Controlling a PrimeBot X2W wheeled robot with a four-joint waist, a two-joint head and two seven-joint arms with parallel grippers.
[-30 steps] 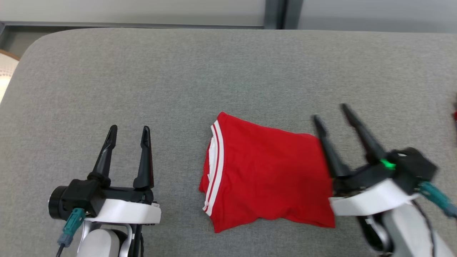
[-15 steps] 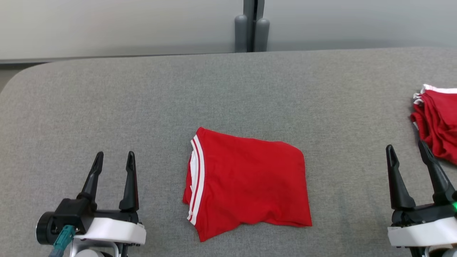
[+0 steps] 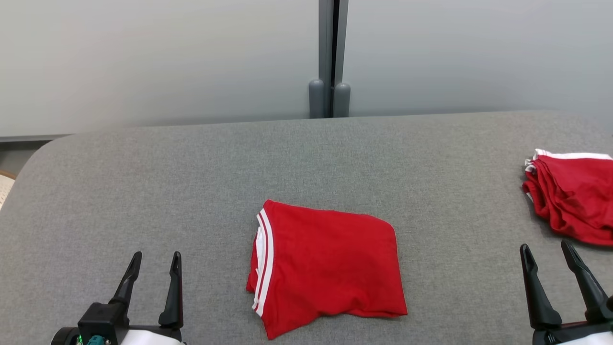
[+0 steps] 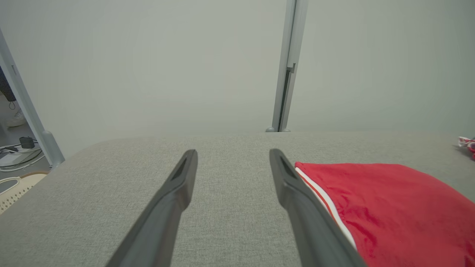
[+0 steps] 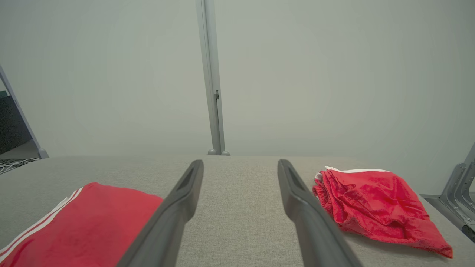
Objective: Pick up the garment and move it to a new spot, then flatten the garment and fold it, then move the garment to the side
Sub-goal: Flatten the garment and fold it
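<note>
**Two open grippers flank a folded red garment on a grey fabric-covered table.** The left gripper stands at the lower left of the head view. Its two dark fingers are spread wide and point away from the robot, with nothing in their hold. The garment lies flat on the table to this gripper's right, near it but not touching, and its edge with two white stripes faces the gripper. In the left wrist view the striped edge shows just to the right of the gripper's right-hand finger, and bare grey cloth lies between the two fingers.

The right gripper stands at the lower right, its fingers also parted wide and empty. The garment lies to its left, well apart from it, with bare table between them. Ahead of this gripper and slightly to its right, a second red bundle with white trim lies crumpled on the table, clear of the fingertips. In the right wrist view the folded garment shows left of the left-hand finger and the bundle right of the right-hand finger.

Beyond both grippers, past the table's far edge, a grey upright post divides a pale wall.
</note>
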